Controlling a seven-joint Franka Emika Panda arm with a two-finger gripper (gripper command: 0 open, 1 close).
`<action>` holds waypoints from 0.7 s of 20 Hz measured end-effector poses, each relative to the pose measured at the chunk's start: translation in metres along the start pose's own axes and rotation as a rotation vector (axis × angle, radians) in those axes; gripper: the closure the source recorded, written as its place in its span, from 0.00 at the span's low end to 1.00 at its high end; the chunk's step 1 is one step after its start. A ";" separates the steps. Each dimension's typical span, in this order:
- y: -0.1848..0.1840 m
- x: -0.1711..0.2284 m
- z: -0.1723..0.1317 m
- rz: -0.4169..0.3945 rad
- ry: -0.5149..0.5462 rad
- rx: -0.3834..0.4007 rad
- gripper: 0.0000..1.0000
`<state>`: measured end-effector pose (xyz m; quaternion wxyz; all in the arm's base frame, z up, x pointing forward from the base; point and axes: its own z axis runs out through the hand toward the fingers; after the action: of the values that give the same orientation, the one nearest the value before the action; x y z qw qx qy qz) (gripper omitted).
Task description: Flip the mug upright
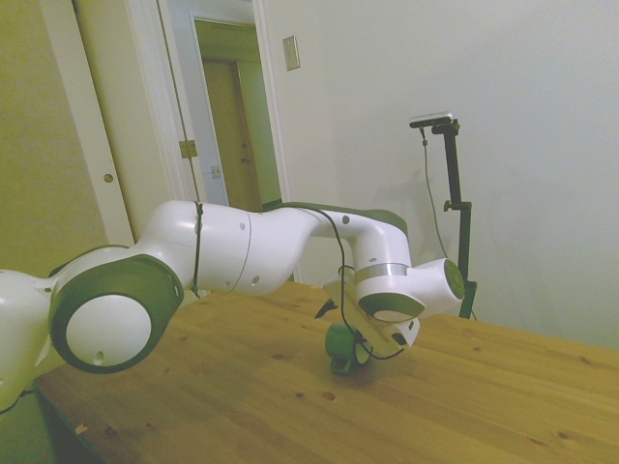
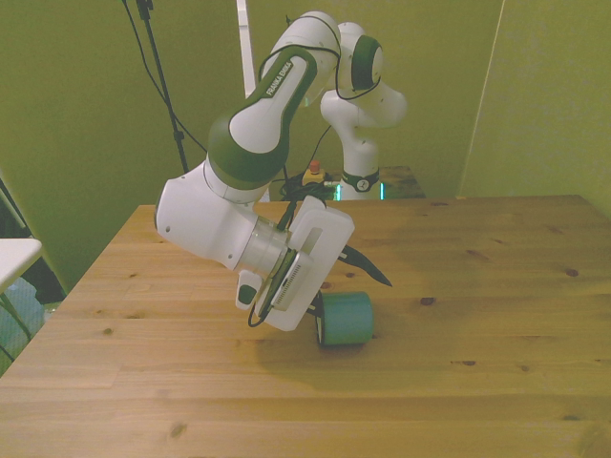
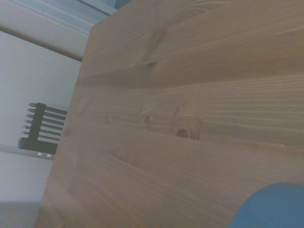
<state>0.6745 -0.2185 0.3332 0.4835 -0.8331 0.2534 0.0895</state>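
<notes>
Here, mug on side, touching tool.

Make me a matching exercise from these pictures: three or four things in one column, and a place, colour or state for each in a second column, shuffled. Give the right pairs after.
Things:
1. the mug
2. the table
3. the arm
4. the door

Descriptions:
A. white with dark green joint sections
B. lying on its side, teal-green
C. pale, standing behind the table's far corner in the side view
D. bare wood with knots

Pairs: 1-B, 2-D, 3-A, 4-C
</notes>
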 end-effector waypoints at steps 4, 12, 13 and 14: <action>-0.002 0.001 0.004 -0.005 -0.009 -0.002 1.00; -0.004 0.003 0.006 -0.012 -0.026 -0.002 1.00; -0.005 0.003 0.005 -0.013 -0.027 -0.002 1.00; -0.005 0.003 0.005 -0.014 -0.027 -0.002 1.00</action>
<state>0.6801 -0.2129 0.3333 0.4866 -0.8340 0.2411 0.0977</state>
